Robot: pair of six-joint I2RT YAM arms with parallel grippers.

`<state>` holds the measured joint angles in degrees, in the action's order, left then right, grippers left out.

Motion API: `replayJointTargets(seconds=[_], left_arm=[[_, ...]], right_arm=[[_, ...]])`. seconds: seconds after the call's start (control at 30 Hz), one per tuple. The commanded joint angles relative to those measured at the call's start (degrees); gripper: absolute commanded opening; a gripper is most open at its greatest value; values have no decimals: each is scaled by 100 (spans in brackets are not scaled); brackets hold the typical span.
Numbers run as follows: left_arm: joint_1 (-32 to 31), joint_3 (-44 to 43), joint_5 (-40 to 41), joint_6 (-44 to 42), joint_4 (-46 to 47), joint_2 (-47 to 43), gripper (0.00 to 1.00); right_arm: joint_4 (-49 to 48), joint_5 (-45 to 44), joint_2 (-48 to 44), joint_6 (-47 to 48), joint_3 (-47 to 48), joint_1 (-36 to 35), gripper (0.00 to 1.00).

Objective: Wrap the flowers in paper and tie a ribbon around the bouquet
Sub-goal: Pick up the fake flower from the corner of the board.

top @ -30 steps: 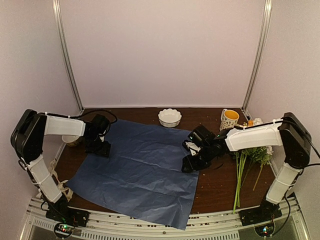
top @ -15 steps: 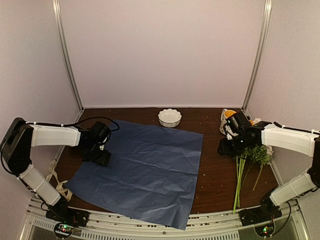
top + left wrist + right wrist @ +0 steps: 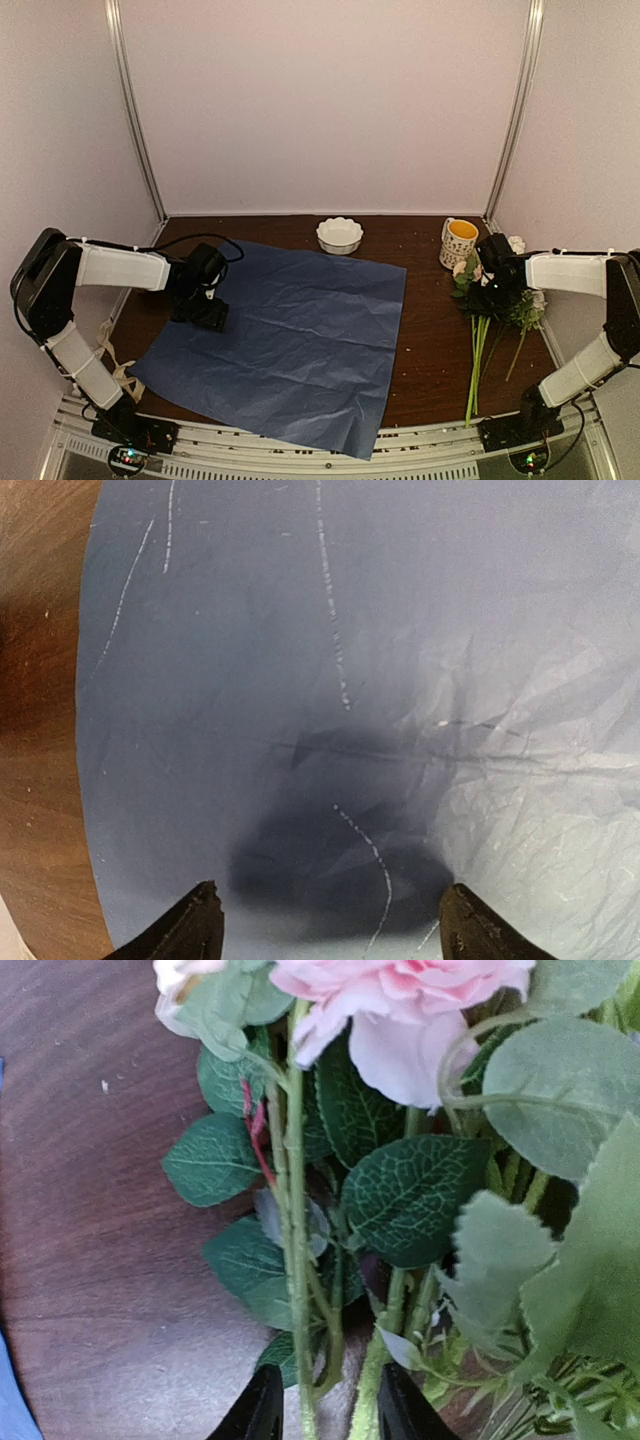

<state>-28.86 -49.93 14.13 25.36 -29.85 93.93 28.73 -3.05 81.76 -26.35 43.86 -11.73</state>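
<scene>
Flowers (image 3: 410,1200) are lying on bench (image 3: 90,1210), running btwn right claw's (image 3: 322,1415) part-closed tips, can't tell if it's gripping them.

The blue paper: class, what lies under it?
The brown table shows around the paper at its far and side edges, and the near corner overhangs the table's front edge. Anything beneath the sheet's middle is covered, though the sheet lies flat.

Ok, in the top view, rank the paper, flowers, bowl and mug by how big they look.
1. paper, by far
2. flowers
3. bowl and mug: these look about alike, so I won't rank them.
</scene>
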Motion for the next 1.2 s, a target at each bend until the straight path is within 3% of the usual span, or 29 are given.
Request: replayJointTargets(seconds=[0.0,0.2,0.47,0.73,1.17], left_arm=[[38,37,167,-131,53,411,79],[81,-95,230,-425,80,32,80],[80,-539,207,-940,-301,-901,86],[78,-1472,-204,-1096,-1057,-1474,90],[52,-2294,-769,-1725,-1057,-1277,89]], right_arm=[[-196,23,217,121,-24,39,28],[-99,-106,152,195,-61,30,23],[290,-394,-450,202,-20,-256,26],[197,261,14,41,38,-302,27],[345,190,442,32,36,-295,31]])
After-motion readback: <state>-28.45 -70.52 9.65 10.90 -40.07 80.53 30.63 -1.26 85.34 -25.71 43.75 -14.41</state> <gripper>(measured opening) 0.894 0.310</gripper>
